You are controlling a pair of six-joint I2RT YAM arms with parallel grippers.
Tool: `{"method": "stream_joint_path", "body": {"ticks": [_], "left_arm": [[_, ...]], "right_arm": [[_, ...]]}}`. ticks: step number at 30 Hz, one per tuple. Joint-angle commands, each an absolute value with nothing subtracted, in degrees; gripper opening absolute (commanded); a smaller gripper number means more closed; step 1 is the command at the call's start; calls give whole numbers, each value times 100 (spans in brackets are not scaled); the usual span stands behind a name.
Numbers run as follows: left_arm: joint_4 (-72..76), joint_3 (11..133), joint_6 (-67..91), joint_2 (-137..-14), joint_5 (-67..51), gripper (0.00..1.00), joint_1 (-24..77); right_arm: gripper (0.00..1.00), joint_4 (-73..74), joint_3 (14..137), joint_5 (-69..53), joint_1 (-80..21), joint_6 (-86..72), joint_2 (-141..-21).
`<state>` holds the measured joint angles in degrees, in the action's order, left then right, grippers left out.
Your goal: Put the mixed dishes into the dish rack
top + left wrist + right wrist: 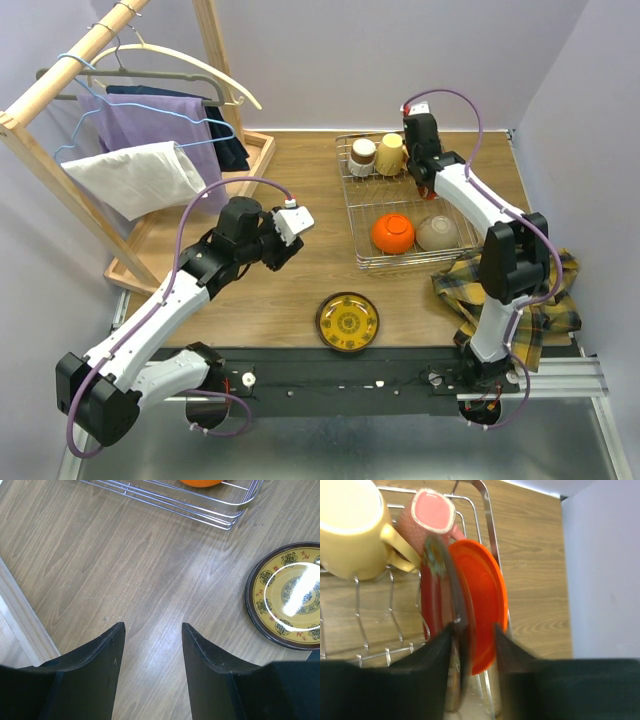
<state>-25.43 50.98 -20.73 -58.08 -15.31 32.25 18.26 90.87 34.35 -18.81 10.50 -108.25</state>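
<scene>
The dish rack (352,215) holds an orange bowl (393,232), a beige bowl (437,233), a yellow mug (390,154) and a brown-and-white cup (362,157). My right gripper (420,170) is at the rack's far right corner. In the right wrist view its jaws (474,626) stand apart on either side of two plates on edge: an orange-red plate (487,595) and a dark-rimmed one (447,580), next to the yellow mug (350,530) and a pink mug (432,512). My left gripper (152,626) hangs open over bare wood, left of a yellow dark-rimmed plate (290,595).
A plaid cloth (520,290) lies at the right front beside the rack. A wooden clothes rack (120,150) with hangers and garments fills the left rear. The yellow plate (347,321) lies near the table's front edge.
</scene>
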Motion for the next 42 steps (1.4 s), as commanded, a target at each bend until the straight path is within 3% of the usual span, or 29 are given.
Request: {"method": "stream_joint_path", "body": {"ticks": [1,2,8,12,20,26,33,42], "left_arm": [[-2470,5063,-1952,-5783,-1784,60,3190],[-2461,5036,-1942,-5801,-1810,60,3190],[-2470,4817,-1679,-5827,-2100,63,3295],[-2470,4440,-1354,-5818,-2214,64,3594],[-1758,3859,-378,-6195,-2487,66,3876],[-1468,3788,-202,-6687,-2365,67,4367],[-1424,4060,333,-7435,-1811,67,4623],[-1292,4052,966,-7883,-1775,63,4632]], "right_arm": [[57,2003,9185,3446,-1837,984,-10469],[66,2047,9185,3445,-1828,993,-10407],[80,2750,9360,2683,-1837,748,-9556],[81,3286,8949,892,-1837,537,-8591],[81,3542,6271,-2925,-2082,27,-6848],[83,3148,5283,-3032,-2979,-457,-6346],[83,2593,4493,-2874,-3032,-1983,-6575],[84,2461,3683,-2698,-3032,-2232,-6003]]}}
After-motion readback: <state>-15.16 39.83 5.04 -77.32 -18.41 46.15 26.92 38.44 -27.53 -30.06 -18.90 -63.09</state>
